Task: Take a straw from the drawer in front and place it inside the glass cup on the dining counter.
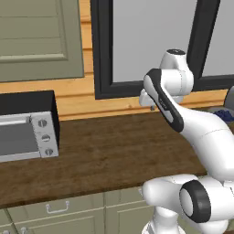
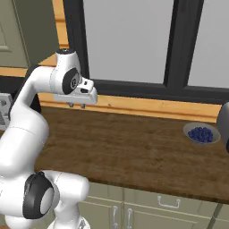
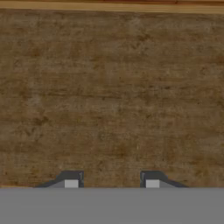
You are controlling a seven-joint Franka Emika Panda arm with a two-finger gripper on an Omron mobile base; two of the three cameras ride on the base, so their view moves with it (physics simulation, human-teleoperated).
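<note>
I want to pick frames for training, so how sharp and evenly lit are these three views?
Left base view: soft, flat light, toaster oven slightly blurred. Right base view: even light, bowl of blueberries fuzzy. Hand view: countertop grain smeared, no glare, gripper casts no visible shadow.

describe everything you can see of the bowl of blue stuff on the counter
The bowl is small, shallow and round, grey with a smooth, slightly glossy look. It holds a heap of small dark blue balls, probably blueberries, piled to about rim height. It sits upright on the dark wood-grain countertop, near the back edge below the window frame, far to the right of the gripper. Nothing else touches it; a dark rounded object stands close on its right, cut off by the picture's edge.
</note>
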